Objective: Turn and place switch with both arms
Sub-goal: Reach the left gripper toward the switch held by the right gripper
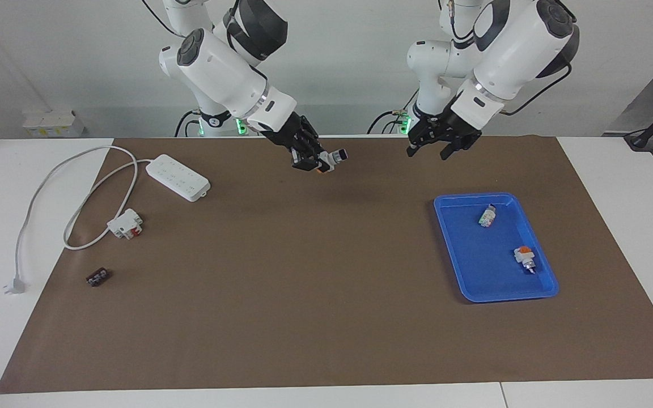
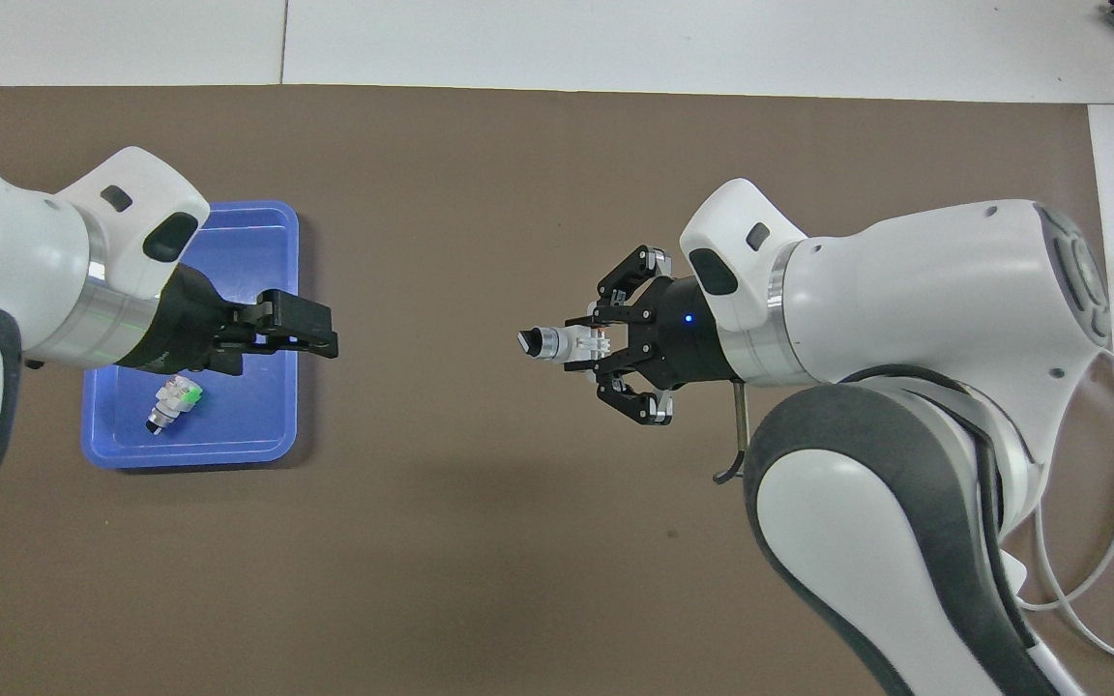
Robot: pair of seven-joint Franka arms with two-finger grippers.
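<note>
Right gripper (image 1: 319,160) is pinching the switch (image 1: 332,157) by its white body, upper middle of the facing frame, knob end pointing at the left arm's side. It's hanging in the air over the brown mat (image 1: 304,294), not resting on anything.

Left gripper (image 1: 435,148) is hovering in the upper right-centre of the facing frame, aimed at the switch but well apart from it. Its fingers are wide open.

My read on progress: pick-up is done; handover, turn and placing are all left. The blue tray (image 1: 468,294), right side of that frame, looks like the drop spot.

I'm counting:
- 2 arms
- 1 switch in the air
- 2 similar switches lying in the tray: a green-faced one (image 1: 487,216) and an orange-faced one (image 1: 524,258)
- 1 white-and-red block (image 1: 125,223) at mid-left
- 1 power strip (image 1: 178,177) with cable at upper left
- 1 small dark part (image 1: 98,277) at lower left
</note>
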